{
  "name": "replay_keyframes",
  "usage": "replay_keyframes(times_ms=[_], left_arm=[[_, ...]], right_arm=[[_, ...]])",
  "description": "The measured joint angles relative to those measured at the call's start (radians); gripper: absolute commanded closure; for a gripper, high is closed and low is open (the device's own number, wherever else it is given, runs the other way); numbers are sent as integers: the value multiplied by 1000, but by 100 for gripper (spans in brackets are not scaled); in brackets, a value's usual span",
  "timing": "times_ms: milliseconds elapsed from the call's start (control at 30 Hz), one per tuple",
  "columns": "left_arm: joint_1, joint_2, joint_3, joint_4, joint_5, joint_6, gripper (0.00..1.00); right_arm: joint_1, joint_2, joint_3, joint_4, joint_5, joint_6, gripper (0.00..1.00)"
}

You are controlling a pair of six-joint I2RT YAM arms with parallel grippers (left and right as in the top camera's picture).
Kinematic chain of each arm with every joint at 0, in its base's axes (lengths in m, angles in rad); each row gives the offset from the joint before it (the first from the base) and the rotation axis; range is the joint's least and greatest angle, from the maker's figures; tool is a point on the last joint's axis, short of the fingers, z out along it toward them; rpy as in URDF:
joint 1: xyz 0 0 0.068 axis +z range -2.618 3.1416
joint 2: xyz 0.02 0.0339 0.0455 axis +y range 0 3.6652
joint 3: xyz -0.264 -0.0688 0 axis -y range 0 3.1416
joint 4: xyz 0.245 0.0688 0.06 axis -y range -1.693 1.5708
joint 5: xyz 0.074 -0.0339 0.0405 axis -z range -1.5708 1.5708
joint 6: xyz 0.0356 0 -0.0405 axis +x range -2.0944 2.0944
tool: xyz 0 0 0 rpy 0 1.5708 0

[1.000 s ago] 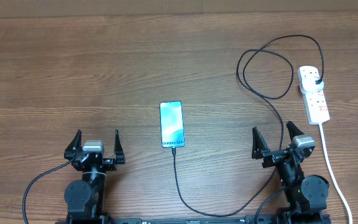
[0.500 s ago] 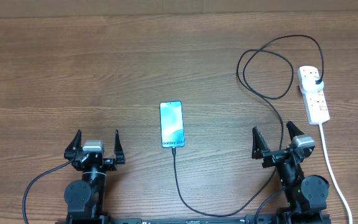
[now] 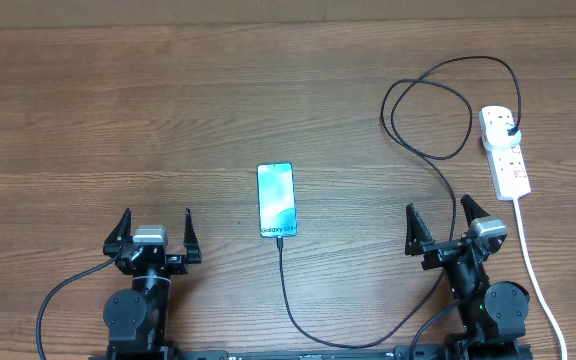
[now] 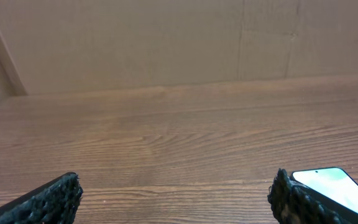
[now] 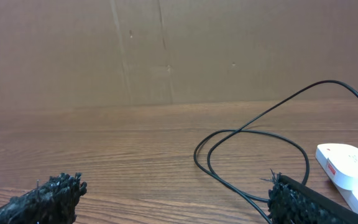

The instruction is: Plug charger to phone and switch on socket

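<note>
Overhead: phone (image 3: 276, 200) long axis near-far; left end effector (image 3: 157, 216), right end effector (image 3: 438, 208) both spread wide.

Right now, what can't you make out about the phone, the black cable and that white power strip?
1. Switches on the socket: too small overhead to read; the right wrist view's edge cuts the strip off.
2. Tip of the charger at the phone: too small overhead to tell whether it is seated.
3. Left wrist view: only a corner of the phone shows, cut by the frame edge.
</note>
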Motion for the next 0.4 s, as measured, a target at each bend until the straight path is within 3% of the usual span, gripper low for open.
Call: replay_keyframes(times_ms=[400], left_arm=[[0,0,0,0,0,0,0]], right_arm=[[0,0,0,0,0,0,0]])
